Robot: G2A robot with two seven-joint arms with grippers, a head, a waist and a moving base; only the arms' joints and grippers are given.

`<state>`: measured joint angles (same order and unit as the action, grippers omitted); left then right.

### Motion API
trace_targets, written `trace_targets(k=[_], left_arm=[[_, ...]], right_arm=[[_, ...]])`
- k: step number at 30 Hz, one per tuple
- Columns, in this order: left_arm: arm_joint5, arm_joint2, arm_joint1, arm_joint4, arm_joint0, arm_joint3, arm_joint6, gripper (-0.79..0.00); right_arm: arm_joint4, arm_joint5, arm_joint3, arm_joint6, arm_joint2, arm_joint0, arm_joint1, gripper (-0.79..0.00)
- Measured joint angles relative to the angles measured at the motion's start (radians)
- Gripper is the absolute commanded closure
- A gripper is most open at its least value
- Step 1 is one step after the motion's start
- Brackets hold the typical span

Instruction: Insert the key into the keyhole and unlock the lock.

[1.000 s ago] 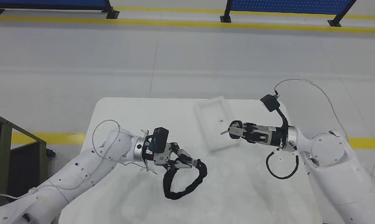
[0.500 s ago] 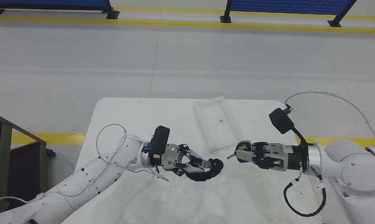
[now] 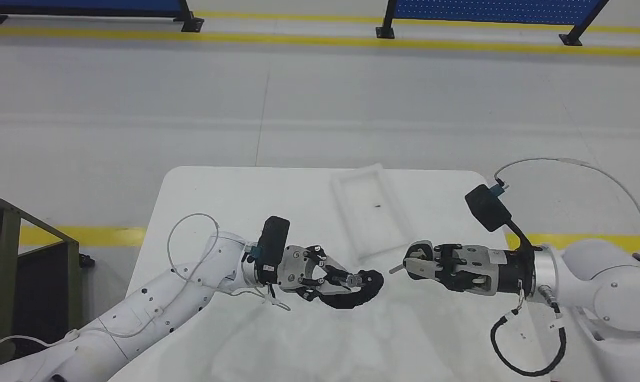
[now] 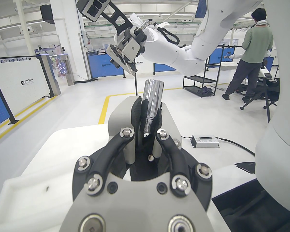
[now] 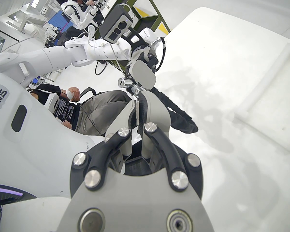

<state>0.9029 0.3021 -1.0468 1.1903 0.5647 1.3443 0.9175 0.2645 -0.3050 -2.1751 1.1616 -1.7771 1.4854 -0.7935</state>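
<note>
My left gripper point(image 3: 335, 278) is shut on the lock's chrome cylinder point(image 4: 151, 102), held above the white table point(image 3: 200, 212). The lock's black cable point(image 3: 362, 286) loops off beside it. The cylinder's end face with the keyhole point(image 5: 122, 82) points at my right gripper point(image 3: 408, 266), which is shut on a thin metal key point(image 4: 131, 69). The key tip sits a short gap from the cylinder end, not touching it. From the right wrist view the fingers point(image 5: 149, 107) are pressed together just in front of the cylinder, and the cable point(image 5: 181, 119) hangs past them.
A shallow white tray point(image 3: 365, 207) lies on the far middle of the table, behind both grippers. A green rack point(image 3: 30, 242) stands off the table's left edge. Yellow floor lines and blue barriers run beyond the table.
Over the last second the right gripper came from the tray toward the table's front middle, and the left gripper swung the lock up to face it. Since half a second ago, hardly any shift.
</note>
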Motion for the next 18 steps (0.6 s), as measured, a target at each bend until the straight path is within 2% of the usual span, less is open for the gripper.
trace_targets(k=[4,9,11,18], left_arm=[[-0.058,0.034,0.000,-0.044,0.042,0.011,0.032,0.000],[-0.124,0.055,-0.015,0.015,0.087,0.001,0.099,0.000],[-0.160,0.055,-0.028,0.059,0.095,-0.015,0.131,0.000],[-0.282,0.032,-0.097,0.186,0.093,-0.105,0.245,0.000]], right_arm=[[-0.017,0.026,-0.014,-0.023,0.001,0.009,-0.001,0.000],[-0.115,0.174,-0.143,-0.031,-0.049,0.038,0.004,0.000],[-0.143,0.225,-0.181,-0.029,-0.073,0.051,0.005,0.000],[-0.121,0.266,-0.175,-0.030,-0.090,0.049,0.007,0.000]])
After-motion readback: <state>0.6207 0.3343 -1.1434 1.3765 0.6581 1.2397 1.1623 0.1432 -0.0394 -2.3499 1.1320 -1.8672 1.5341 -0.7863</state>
